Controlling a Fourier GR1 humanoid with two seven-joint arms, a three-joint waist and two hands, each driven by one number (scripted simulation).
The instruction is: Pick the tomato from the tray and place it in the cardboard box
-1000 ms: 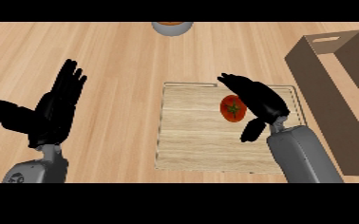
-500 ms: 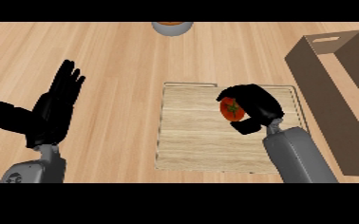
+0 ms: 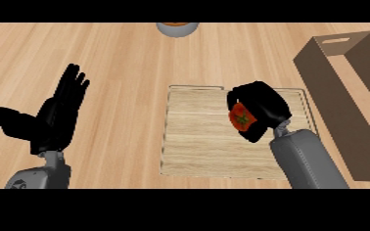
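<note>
Two hands show over the desk (image 3: 123, 63). The right hand (image 3: 262, 103) has its fingers and thumb curled round the tomato (image 3: 241, 119), whose red side and green stalk show at the hand's left. Hand and tomato are over the right half of the tray (image 3: 195, 142), left of the cardboard box (image 3: 339, 78). The grey forearm slants in from the near right. The left hand (image 3: 54, 120) rests open at the near left, fingers straight and pointing far.
</note>
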